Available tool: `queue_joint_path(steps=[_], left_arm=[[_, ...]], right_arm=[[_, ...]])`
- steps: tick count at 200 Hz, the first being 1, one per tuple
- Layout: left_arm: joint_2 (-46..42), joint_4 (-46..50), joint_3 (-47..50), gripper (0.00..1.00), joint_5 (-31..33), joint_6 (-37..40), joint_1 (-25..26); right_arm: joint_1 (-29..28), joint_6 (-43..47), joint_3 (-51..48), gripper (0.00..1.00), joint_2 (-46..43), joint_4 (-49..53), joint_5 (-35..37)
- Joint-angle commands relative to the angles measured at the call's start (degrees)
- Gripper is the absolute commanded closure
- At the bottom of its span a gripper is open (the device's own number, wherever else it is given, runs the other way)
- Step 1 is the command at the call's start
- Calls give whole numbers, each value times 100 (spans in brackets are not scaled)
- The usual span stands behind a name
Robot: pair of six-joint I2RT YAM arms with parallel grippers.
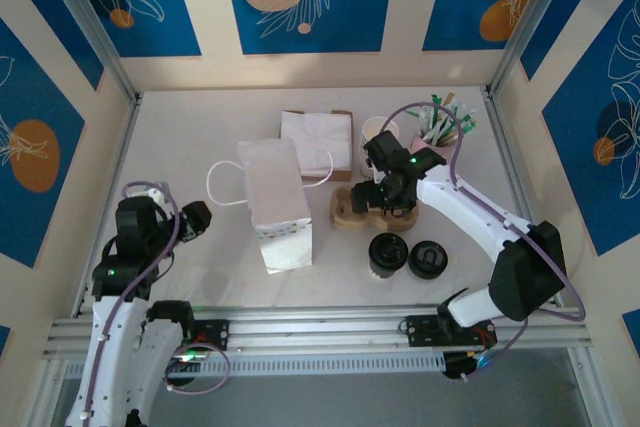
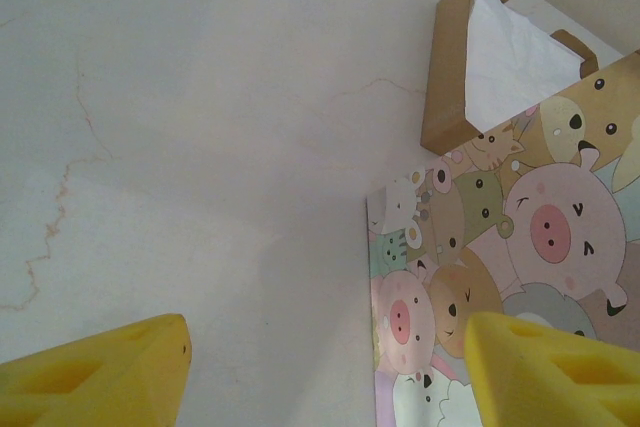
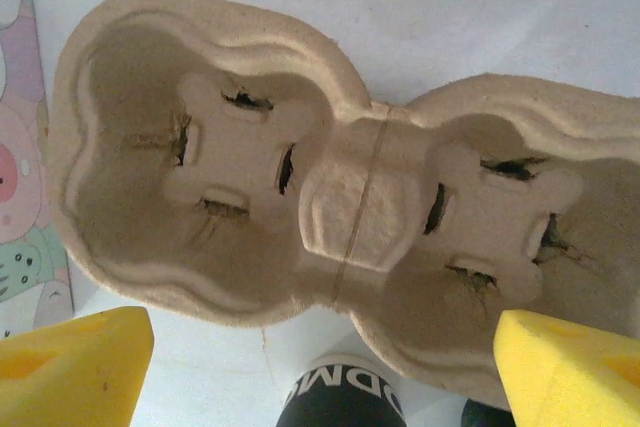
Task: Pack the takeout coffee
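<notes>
Your takeout coffee (image 1: pixel 388 254) stands upright on the table, long axis vertical and top facing up, just on the near side of the brown pulp carrier (image 3: pixel 330 197). A second dark round thing (image 1: pixel 427 259) sits right beside it; you cannot tell whether that is a lid or another cup. Your right gripper (image 3: pixel 320 367) hangs over the carrier with its jaws apart and nothing between them. The printed paper bag (image 1: pixel 275 202) stands upright to the left of the coffee. Your left gripper (image 2: pixel 325 372), also spread and empty, is over bare table beside that bag.
</notes>
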State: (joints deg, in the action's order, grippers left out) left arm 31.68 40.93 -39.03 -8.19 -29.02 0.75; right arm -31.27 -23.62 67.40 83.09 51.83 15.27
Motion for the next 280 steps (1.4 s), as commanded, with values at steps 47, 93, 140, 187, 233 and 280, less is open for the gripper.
queue_joint_path(steps=[47,93,140,187,233,280], left_arm=[[-28,-144,44,27,-130,39,-104],[-13,-139,44,27,-139,43,-119],[-4,-146,53,27,-181,45,-154],[5,-156,53,27,-201,36,-172],[-4,-164,61,27,-219,36,-181],[2,-166,61,27,-219,36,-182]], right_arm=[[99,-79,70,13,542,-258,312],[249,85,63,20,814,-428,201],[122,20,9,26,1054,-520,358],[9,-54,19,30,1239,-521,571],[-46,-175,-33,32,1336,-561,655],[-54,-266,-25,36,1240,-557,682]])
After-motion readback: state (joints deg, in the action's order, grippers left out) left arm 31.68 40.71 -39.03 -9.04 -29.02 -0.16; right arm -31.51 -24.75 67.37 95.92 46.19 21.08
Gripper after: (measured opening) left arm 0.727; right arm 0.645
